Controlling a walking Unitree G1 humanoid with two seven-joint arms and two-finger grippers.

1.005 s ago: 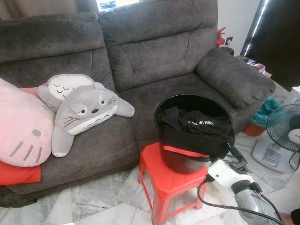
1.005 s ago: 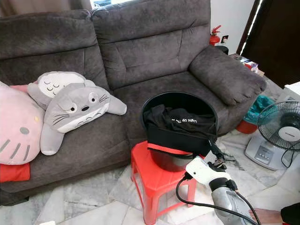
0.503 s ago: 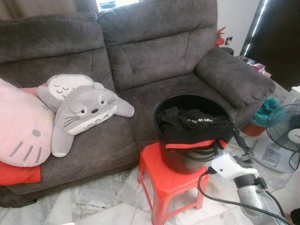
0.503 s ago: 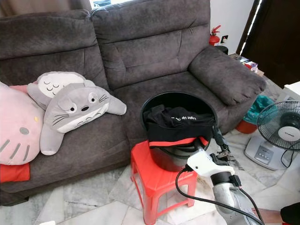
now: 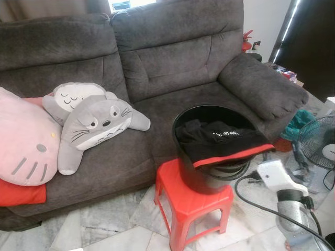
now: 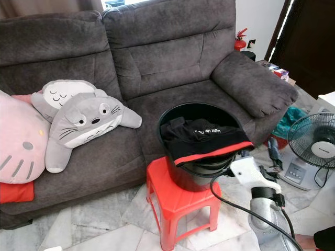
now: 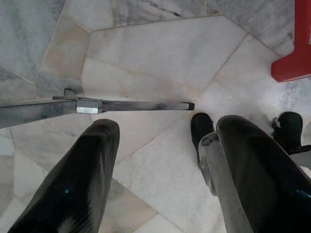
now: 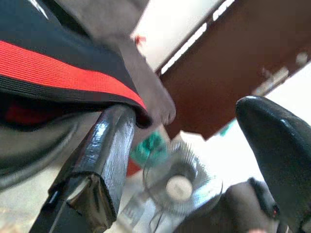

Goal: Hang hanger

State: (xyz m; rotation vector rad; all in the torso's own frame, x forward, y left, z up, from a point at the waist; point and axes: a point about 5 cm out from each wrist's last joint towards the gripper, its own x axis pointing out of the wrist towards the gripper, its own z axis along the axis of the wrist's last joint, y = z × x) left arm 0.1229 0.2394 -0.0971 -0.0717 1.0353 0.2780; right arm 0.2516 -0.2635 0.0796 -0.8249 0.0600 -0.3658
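Observation:
A black garment [image 5: 220,137] with a red hem and white lettering lies in a black bucket [image 5: 201,178] on a red plastic stool [image 5: 193,205] in front of the sofa. The hem is stretched to the right, past the bucket's rim. My right gripper [image 8: 187,109] is open at the bucket's right side. The hem [image 8: 63,73] rests on the tip of one finger [image 8: 99,155], and the other finger [image 8: 277,145] is apart from it. My right wrist [image 6: 250,172] shows white beside the bucket. My left gripper [image 7: 160,131] hangs open over the marble floor.
A grey sofa [image 5: 172,57] holds a pink cat cushion [image 5: 23,141] and grey plush toys [image 5: 91,123]. A floor fan [image 6: 314,144] stands at the right. A black cable [image 6: 246,209] loops by my right arm. A metal bar [image 7: 121,105] lies on the floor near my feet.
My right arm has swung out to the right, away from the bucket's front. The garment's hem, which hung down the front, is now lifted and stretched to the right.

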